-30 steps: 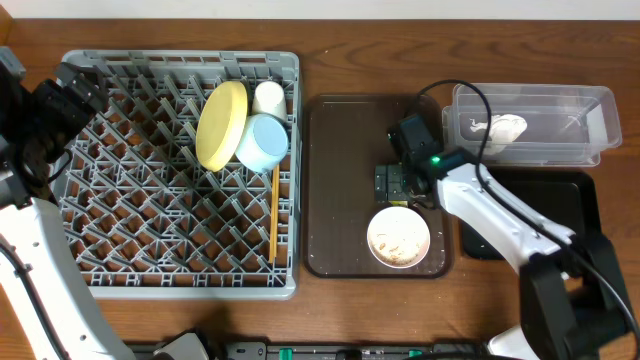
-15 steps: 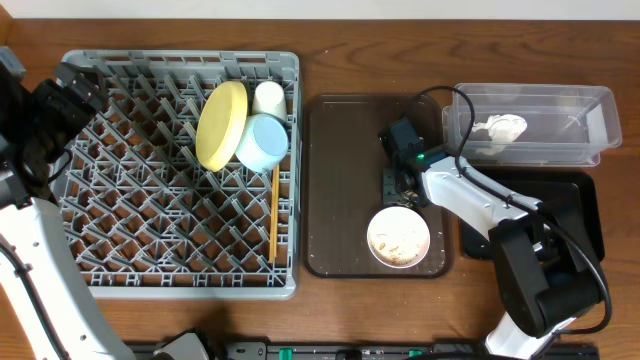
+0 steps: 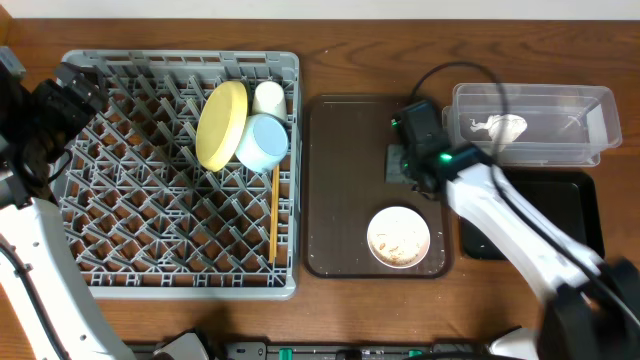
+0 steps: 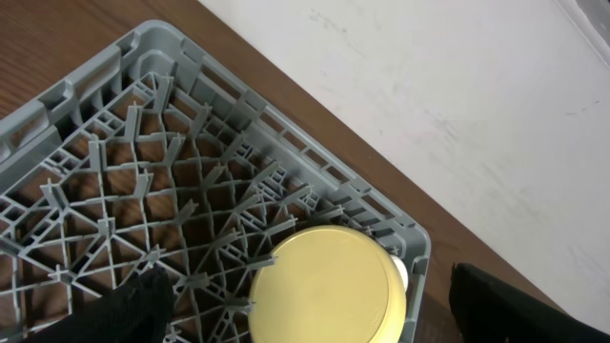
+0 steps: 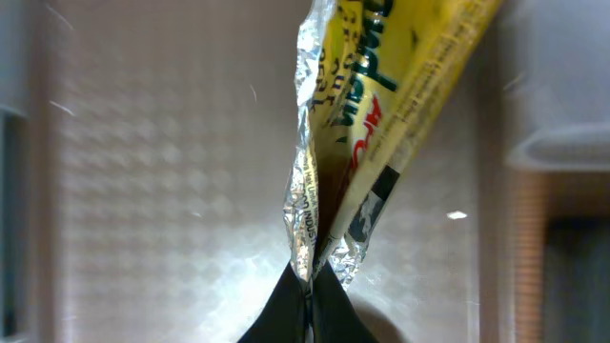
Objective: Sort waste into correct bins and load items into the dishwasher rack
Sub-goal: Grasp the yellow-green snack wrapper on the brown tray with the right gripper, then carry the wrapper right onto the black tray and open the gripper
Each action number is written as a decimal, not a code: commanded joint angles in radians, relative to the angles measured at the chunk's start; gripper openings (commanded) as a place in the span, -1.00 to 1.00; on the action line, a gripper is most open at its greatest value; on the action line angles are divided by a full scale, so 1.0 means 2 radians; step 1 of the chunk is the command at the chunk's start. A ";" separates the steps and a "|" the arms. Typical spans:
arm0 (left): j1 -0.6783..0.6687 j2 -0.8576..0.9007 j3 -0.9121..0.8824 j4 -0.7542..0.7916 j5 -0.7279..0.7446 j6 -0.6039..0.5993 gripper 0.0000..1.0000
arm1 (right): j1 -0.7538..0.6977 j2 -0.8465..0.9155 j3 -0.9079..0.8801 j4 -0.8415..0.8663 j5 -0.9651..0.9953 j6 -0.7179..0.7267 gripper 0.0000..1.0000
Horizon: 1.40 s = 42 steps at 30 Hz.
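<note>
One grey rack (image 3: 140,225) fills the left half of the overhead view on the wooden worktop (image 3: 380,60). In its upper right part stand one yellow plate (image 3: 221,125) on edge, one light blue bowl (image 3: 262,143) touching the plate's right side, and one small white cup (image 3: 268,97) just above the bowl. The chopsticks (image 3: 273,215) lie below the bowl along the rack's right edge; they read as a single thin line, so the two cannot be told apart.

One brown tray (image 3: 335,180) sits in the middle. At its lower right is one white bowl (image 3: 371,238) holding pale crumbs (image 3: 400,240).

There are two bins at the right: a clear tub (image 3: 600,105) at the upper right with one crumpled napkin (image 3: 503,128) inside, and a black tray (image 3: 582,210) below it, partly covered by the right arm.

The right pincer (image 5: 307,291) is clenched on the one wrapper (image 5: 381,114), pinching a silver foil edge, over the upper right of the brown tray. Whether the wrapper touches the tray cannot be told. Its yellow face carries dark and red lettering set at a slant and too blurred and cut off to read, plus a small black-and-white patch.

The left pincer (image 4: 307,291) is released, fingers wide, above the rack's upper left, facing the plate and grasping nothing.
</note>
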<state>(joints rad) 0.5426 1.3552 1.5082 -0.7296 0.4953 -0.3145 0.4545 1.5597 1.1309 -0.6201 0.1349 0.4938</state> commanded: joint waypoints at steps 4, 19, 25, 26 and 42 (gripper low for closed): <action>0.002 0.002 0.007 0.000 0.005 0.001 0.87 | -0.024 -0.109 0.010 -0.082 0.093 0.089 -0.98; 0.002 0.002 0.007 0.000 0.005 0.001 0.87 | -0.221 -0.165 -0.024 -0.300 0.130 0.266 -0.98; 0.002 0.002 0.007 0.000 0.005 0.001 0.87 | -0.269 -0.165 -0.080 -0.261 0.090 0.265 -0.98; 0.002 0.002 0.007 0.000 0.005 0.001 0.87 | -0.276 -0.165 -0.092 -0.249 0.084 0.265 -0.98; 0.002 0.002 0.007 0.000 0.005 0.001 0.87 | -0.294 -0.165 -0.201 -0.132 0.068 0.266 -0.98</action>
<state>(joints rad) 0.5426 1.3552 1.5082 -0.7300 0.4953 -0.3145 -0.1226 1.2350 0.7536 -0.9043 0.2638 1.0088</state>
